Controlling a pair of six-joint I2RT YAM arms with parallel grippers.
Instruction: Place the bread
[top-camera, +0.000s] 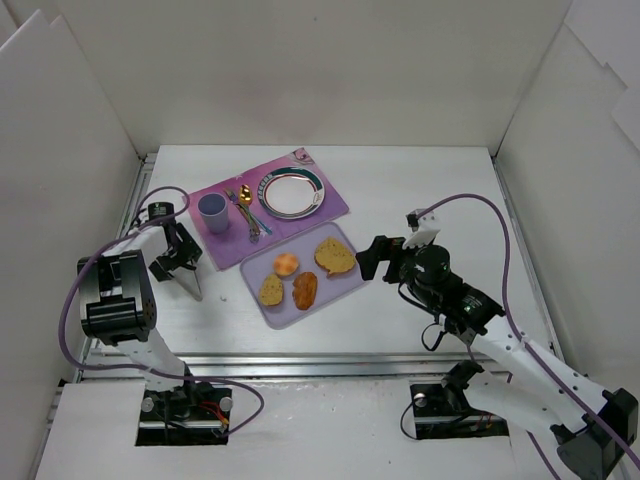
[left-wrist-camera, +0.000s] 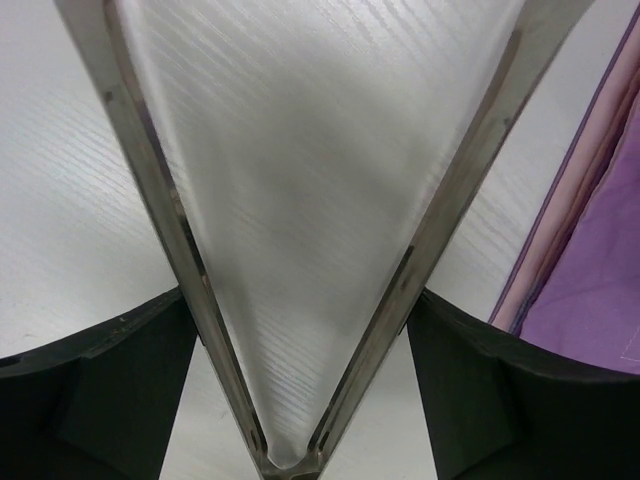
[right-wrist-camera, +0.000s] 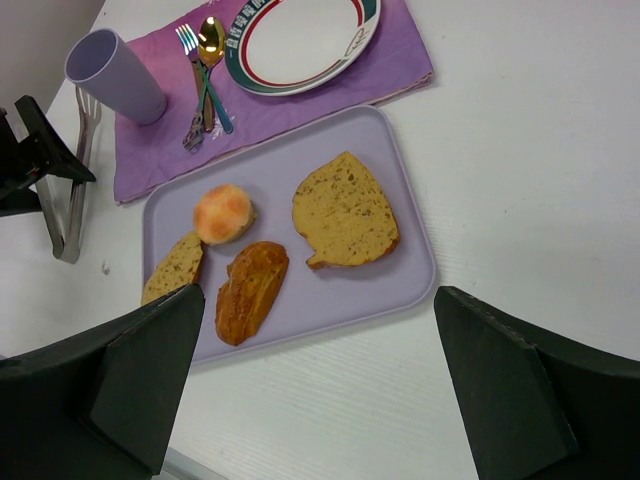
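Note:
The bread (top-camera: 286, 264), a small round orange-tan bun (right-wrist-camera: 223, 214), lies on the lilac tray (top-camera: 335, 287) near its upper left, untouched. My right gripper (top-camera: 372, 258) hovers open by the tray's right edge, and in its wrist view the right gripper (right-wrist-camera: 315, 340) has nothing between its fingers. My left gripper (top-camera: 175, 250) is left of the tray over the bare table. It is shut on a pair of metal tongs (top-camera: 190, 280). In the left wrist view the tongs' two arms (left-wrist-camera: 150, 190) form a V, pressed between the black fingers (left-wrist-camera: 100, 390).
On the tray also lie a large toast slice (right-wrist-camera: 345, 210), an oval brown piece (right-wrist-camera: 250, 290) and a small seeded slice (right-wrist-camera: 175, 268). A purple placemat (top-camera: 325, 205) carries a plate (top-camera: 292, 193), a lilac cup (top-camera: 212, 212) and cutlery (top-camera: 245, 212). White walls enclose the table.

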